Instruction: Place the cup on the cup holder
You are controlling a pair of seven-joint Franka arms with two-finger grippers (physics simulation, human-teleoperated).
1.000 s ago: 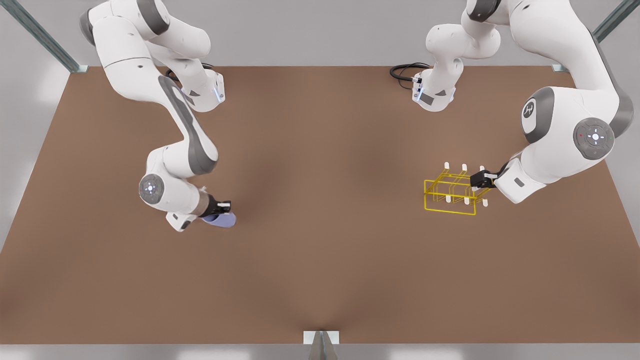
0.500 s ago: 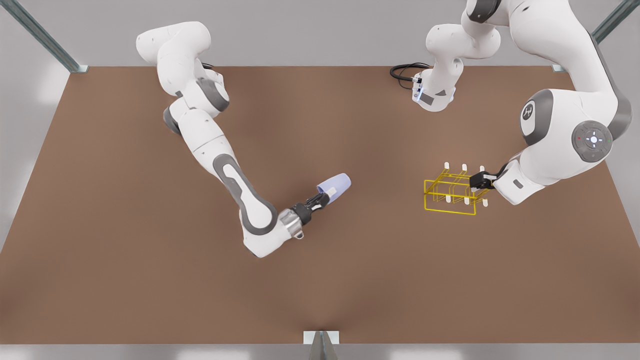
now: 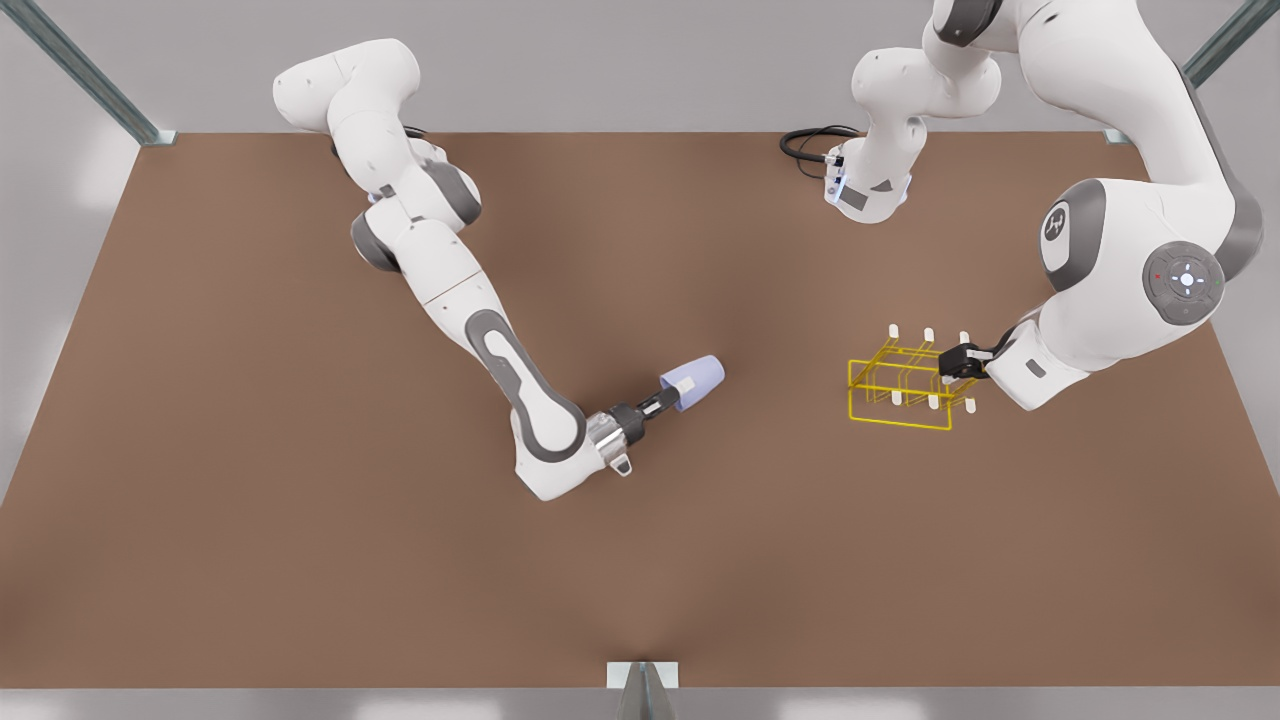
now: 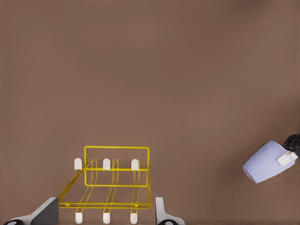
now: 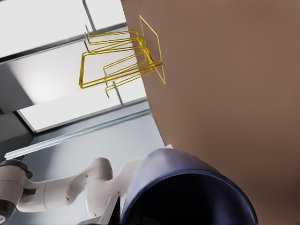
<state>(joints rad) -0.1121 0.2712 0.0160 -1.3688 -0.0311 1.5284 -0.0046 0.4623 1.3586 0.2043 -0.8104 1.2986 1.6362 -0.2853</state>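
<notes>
We carry the small lavender-blue tapered cup (image 3: 694, 383) in our right gripper (image 3: 668, 400), fingers clamped on its rim, so it lies sideways in the air above the brown table (image 3: 250, 520) with its base pointing toward the rack. It is well apart from the yellow thin-wire cup holder (image 3: 903, 392), which sits nearer the front view's right. Our left gripper (image 3: 962, 360) is at the holder's end; its fingers (image 4: 161, 212) are spread on either side of the frame (we cannot tell whether they press on the wire).

To do this carry well, we judge the cup should approach mouth-first toward one white-tipped peg (image 3: 893, 332), so the wrist needs turning before the final approach. We should come in from the open side, away from the left arm's wrist.

The bare table between cup and holder has no obstacle. The left gripper beside the pegs is the only thing to avoid.
</notes>
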